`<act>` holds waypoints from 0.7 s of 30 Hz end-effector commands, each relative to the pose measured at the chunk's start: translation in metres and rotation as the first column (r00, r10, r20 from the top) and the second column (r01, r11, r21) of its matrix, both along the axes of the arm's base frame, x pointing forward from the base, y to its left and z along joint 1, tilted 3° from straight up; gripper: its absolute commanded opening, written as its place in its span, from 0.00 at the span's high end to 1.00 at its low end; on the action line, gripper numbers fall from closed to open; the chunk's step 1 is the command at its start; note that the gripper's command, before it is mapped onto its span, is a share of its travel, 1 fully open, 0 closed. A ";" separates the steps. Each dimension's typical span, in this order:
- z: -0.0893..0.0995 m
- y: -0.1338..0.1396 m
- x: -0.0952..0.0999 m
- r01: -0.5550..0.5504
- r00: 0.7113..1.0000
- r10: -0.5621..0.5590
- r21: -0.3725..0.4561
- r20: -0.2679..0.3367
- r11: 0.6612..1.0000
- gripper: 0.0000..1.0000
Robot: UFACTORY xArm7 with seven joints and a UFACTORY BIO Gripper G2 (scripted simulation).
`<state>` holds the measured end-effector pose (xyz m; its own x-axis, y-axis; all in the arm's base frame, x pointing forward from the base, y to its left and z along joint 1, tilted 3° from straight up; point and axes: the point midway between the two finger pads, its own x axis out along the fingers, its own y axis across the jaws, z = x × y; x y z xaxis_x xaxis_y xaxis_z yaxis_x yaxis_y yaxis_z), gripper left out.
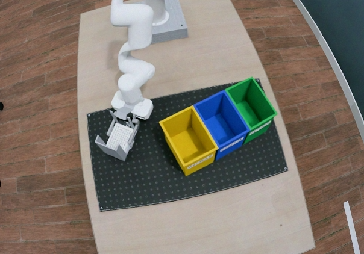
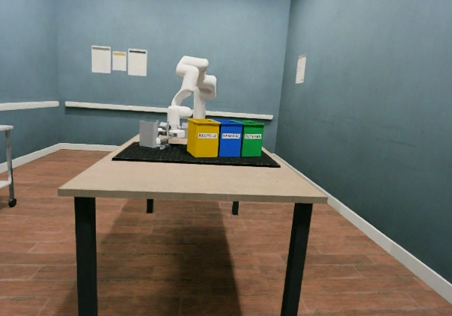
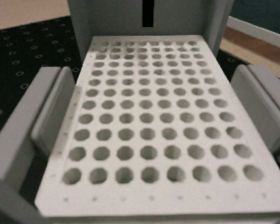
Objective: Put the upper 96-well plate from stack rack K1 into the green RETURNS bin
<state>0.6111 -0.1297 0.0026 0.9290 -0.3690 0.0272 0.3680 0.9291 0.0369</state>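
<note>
- Our claw (image 1: pixel 121 133) (image 2: pixel 162 140) (image 3: pixel 150 111) was closed on the plate (image 1: pixel 120 137) (image 3: pixel 156 125), fingers plate-wide apart.
- Lifting askew, we risked jamming it against K1 (image 1: pixel 112 150) (image 2: pixel 148 135) (image 3: pixel 115 16) or dragging the lower plate.
</note>
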 end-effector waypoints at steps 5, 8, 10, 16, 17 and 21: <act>0.001 0.000 0.001 0.000 1.000 0.000 0.000 0.002 1.000 1.00; 0.002 0.000 0.001 0.000 1.000 0.000 0.000 0.002 1.000 1.00; 0.003 0.000 0.001 0.000 1.000 0.000 0.000 0.002 1.000 1.00; 0.006 0.000 0.001 0.000 1.000 0.000 0.000 0.002 1.000 1.00; 0.006 0.000 0.001 0.000 1.000 0.000 0.000 0.002 1.000 1.00; 0.009 0.000 0.000 0.000 1.000 0.000 0.000 0.002 1.000 1.00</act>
<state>0.6109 -0.1298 0.0090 0.9291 -0.3688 0.0274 0.3677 0.9292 0.0370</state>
